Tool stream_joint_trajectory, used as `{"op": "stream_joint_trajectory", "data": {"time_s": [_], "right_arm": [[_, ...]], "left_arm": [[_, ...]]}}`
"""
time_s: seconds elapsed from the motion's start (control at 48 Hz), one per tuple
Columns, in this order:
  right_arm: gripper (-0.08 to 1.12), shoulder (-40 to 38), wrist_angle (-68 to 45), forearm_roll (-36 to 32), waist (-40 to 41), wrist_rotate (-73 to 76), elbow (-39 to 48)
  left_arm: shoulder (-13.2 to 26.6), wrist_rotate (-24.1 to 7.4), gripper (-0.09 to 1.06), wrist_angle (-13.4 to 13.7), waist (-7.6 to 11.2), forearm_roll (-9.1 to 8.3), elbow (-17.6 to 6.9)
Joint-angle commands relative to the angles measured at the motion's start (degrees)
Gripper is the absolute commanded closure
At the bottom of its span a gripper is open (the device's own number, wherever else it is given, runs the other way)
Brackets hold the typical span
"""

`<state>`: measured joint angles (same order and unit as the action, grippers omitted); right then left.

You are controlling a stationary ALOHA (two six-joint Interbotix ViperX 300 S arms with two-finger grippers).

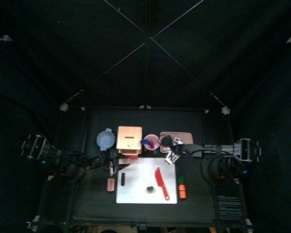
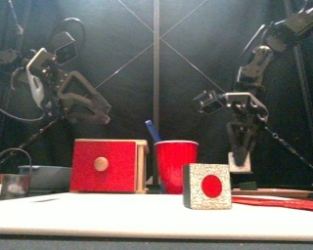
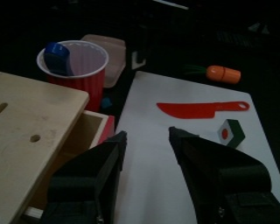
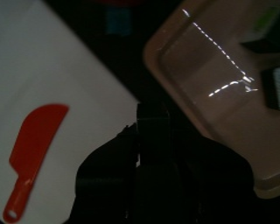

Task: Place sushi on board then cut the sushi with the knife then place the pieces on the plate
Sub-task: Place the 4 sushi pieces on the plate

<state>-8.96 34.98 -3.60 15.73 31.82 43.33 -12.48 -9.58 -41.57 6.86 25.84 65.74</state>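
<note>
One sushi piece (image 1: 149, 188), dark green with a red centre, stands on the white board (image 1: 134, 207), large in the front view (image 2: 207, 186). The red knife (image 1: 163, 182) lies flat on the board beside it. My left gripper (image 3: 149, 166) hangs open and empty over the board's back left part, next to the wooden box (image 3: 31, 131). My right gripper (image 4: 140, 162) hovers with jaws apart between the board (image 4: 73, 61) and the pink tray (image 4: 213, 105). It holds a small light block. Dark blocks (image 4: 275, 83) lie on the tray's far side.
A red cup (image 1: 152, 141) with a blue knife (image 2: 152, 130) stands behind the board, between the box (image 1: 130, 138) and the tray (image 1: 185, 140). A blue-grey bowl (image 1: 105, 138) is at the back left. An orange toy (image 1: 182, 191) lies right of the board, a red one (image 1: 108, 182) left.
</note>
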Motion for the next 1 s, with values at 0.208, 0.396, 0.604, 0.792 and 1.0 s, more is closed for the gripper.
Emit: {"op": "stream_joint_trajectory", "data": {"time_s": [0.208, 0.396, 0.604, 0.792, 1.0], "right_arm": [[0.43, 1.0, -8.3, -5.1, 7.5, 11.0, -1.7], [0.43, 4.6, -7.7, -6.9, 8.9, 15.9, -2.3], [0.42, 7.2, -8.1, -9.3, 8.0, 16.7, -3.3], [0.30, 7.6, -6.9, -13.9, 6.4, 19.4, -4.5], [0.22, 7.7, -5.4, -13.9, 5.9, 20.1, -4.2]], "left_arm": [[-0.5, 0.1, 0.15, -0.2, 0.09, 0.18, -0.5], [-0.6, 0.1, 0.15, 0.7, 0.18, 0.18, -0.5], [-0.5, 0.2, 0.15, 1.7, 0.18, 0.44, -0.4], [-0.6, 0.2, 0.15, 1.7, 0.09, 0.62, -0.4], [-0.5, 0.2, 0.15, 1.8, 0.44, 0.70, -0.4]]}}
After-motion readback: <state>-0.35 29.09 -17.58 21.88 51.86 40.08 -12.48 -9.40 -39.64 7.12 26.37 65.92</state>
